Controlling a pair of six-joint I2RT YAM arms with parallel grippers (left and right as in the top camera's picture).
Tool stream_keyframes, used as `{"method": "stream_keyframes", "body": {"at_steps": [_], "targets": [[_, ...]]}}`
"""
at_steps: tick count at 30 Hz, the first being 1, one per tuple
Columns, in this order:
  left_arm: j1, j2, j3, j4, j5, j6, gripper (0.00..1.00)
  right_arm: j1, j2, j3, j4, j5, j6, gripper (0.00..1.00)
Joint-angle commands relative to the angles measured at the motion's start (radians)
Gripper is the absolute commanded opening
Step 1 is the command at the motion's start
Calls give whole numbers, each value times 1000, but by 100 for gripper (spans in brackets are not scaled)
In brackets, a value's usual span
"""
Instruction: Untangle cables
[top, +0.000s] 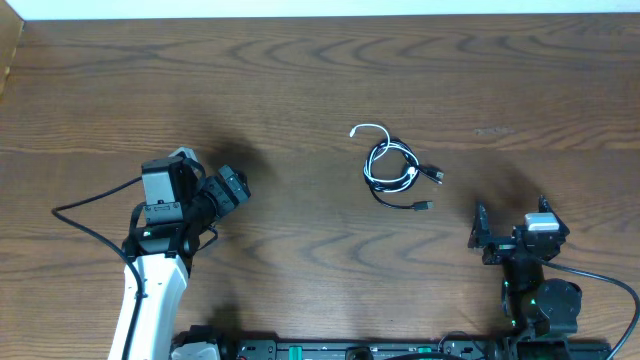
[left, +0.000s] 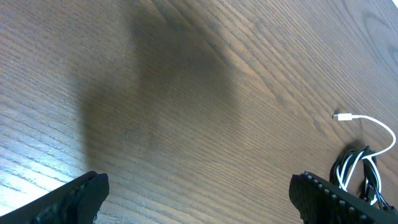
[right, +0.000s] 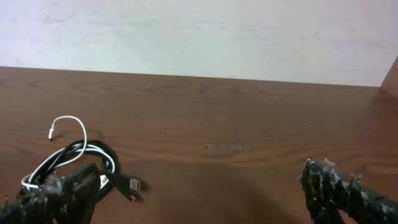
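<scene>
The wooden desk (top: 300, 70) carries everything. The left gripper (top: 235, 186) is spread wide and empty, well apart from the cables (top: 392, 165). The right gripper (top: 482, 236) is also wide and empty, and nearer them. The cables lie in one small tangled coil right of centre — white cord (top: 366, 129) looping out on top, black plug (top: 436, 174) trailing right.

Only obstacle: a tangled bundle of thin black and white cables (top: 392, 168), lying flat on the brown wood-grain tabletop (top: 300, 80), right of centre.
Around the bundle: bare wood on every side, open to approach from any direction.
Left claw (left: 199, 199): jaws spread wide; open wood runs from it to the bundle, which lies ahead on its right.
Right claw (right: 202, 196): jaws spread wide; bundle ahead on its left; straight ahead, open wood up to the pale wall (right: 199, 37).
</scene>
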Motion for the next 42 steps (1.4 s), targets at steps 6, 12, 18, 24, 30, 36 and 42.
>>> {"method": "stream_keyframes", "body": {"at_steps": [6,12,18,24,30,36,42], "targets": [[2,4,3,-6,20,-2,98,6,-3,-1,-5,1,6,99],[2,4,19,-14,67,89,98,6,-3,-1,-5,1,6,99],[2,4,114,-126,66,95,98,6,-3,-1,-5,0,6,99],[2,4,246,-238,63,108,98,6,-3,-1,-5,1,6,99],[2,4,343,-344,51,127,98,6,-3,-1,-5,1,6,99],[2,4,413,-448,-39,158,98,6,-3,-1,-5,1,6,99],[2,5,413,-446,-61,171,98,6,-3,-1,-5,1,6,99]]}}
